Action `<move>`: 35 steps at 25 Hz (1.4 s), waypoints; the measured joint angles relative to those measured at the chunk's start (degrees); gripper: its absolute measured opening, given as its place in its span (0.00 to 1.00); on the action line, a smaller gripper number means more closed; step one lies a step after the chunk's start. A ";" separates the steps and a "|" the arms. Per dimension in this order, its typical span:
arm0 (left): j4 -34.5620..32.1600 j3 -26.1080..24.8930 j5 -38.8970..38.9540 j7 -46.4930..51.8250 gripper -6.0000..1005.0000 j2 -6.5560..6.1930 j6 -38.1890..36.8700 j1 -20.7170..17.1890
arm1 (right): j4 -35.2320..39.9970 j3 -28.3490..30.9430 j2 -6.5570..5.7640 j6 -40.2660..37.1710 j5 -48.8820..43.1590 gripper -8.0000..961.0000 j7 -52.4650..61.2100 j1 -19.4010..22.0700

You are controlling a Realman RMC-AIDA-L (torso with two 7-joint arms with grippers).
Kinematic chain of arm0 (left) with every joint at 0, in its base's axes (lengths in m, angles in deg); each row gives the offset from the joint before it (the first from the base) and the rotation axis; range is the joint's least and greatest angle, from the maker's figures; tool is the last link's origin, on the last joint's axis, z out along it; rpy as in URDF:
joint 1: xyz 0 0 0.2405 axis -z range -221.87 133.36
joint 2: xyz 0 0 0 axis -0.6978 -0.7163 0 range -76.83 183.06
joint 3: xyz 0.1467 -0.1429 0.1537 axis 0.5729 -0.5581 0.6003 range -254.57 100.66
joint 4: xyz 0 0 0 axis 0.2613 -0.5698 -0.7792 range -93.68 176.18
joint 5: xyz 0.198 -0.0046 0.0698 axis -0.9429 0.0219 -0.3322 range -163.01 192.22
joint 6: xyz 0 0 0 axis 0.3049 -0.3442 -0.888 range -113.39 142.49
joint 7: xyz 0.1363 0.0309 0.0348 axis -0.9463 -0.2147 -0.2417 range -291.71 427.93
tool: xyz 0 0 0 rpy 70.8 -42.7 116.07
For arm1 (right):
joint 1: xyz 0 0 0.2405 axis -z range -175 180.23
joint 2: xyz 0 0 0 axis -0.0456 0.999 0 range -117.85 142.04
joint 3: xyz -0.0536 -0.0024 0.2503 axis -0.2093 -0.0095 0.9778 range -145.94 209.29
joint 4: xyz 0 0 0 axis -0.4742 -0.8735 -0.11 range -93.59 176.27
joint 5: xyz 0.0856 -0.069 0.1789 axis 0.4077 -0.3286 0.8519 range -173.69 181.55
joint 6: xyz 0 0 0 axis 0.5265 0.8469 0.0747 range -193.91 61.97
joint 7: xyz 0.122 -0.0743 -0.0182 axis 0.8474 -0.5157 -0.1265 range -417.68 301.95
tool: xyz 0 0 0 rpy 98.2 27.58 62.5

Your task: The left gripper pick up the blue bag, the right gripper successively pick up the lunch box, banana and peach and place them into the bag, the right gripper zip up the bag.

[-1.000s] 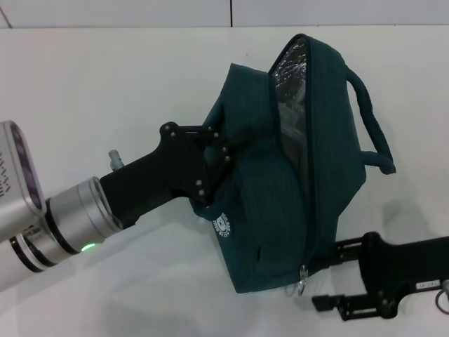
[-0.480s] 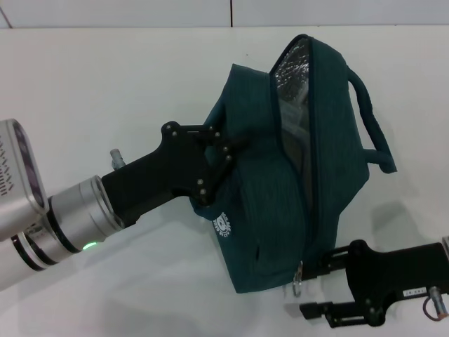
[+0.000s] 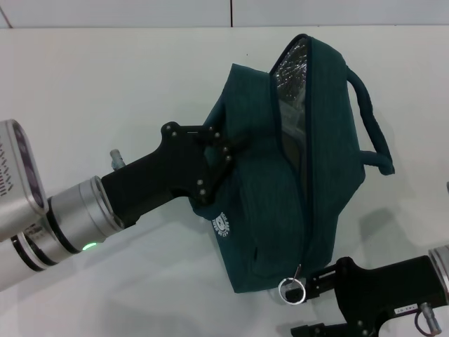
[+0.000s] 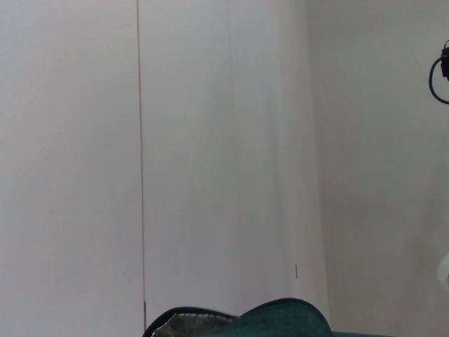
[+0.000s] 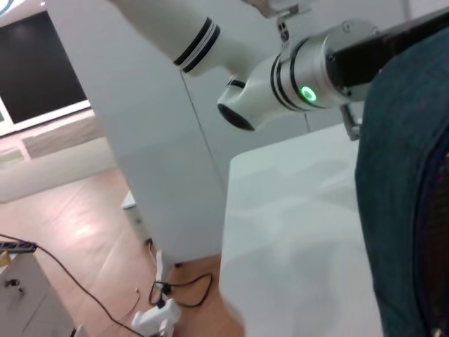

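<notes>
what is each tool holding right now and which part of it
The left tool holds the blue bag by the carry handle on its left side, keeping it lifted. The right tool is at the zip pull, but whether it grips it cannot be told.

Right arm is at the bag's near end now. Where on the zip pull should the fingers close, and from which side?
Grip the metal ring of the zip pull, which hangs free below the near end of the blue bag. Probably come from the robot's right, where the right gripper already sits beside it. The left gripper holds the bag up, and the zip track runs away from the robot.
</notes>
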 joint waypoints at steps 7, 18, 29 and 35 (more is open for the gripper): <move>0.70 0.00 0.39 -0.04 0.04 0.00 -0.09 -0.01 | 0.13 0.98 -0.36 0.24 0.54 0.36 -0.50 0.28; 0.75 -0.15 0.59 -0.86 0.04 0.00 -0.19 -0.60 | 0.23 1.04 -0.46 -2.22 5.48 0.11 -13.12 1.37; 3.93 -0.46 1.52 -7.10 0.06 0.00 -2.36 -0.95 | 0.25 8.53 -0.70 -8.28 10.26 0.04 -22.14 3.70; 4.37 -0.53 5.77 -7.11 0.17 0.00 -3.01 -0.97 | 0.25 8.89 -0.58 -8.08 10.24 0.04 -22.35 3.63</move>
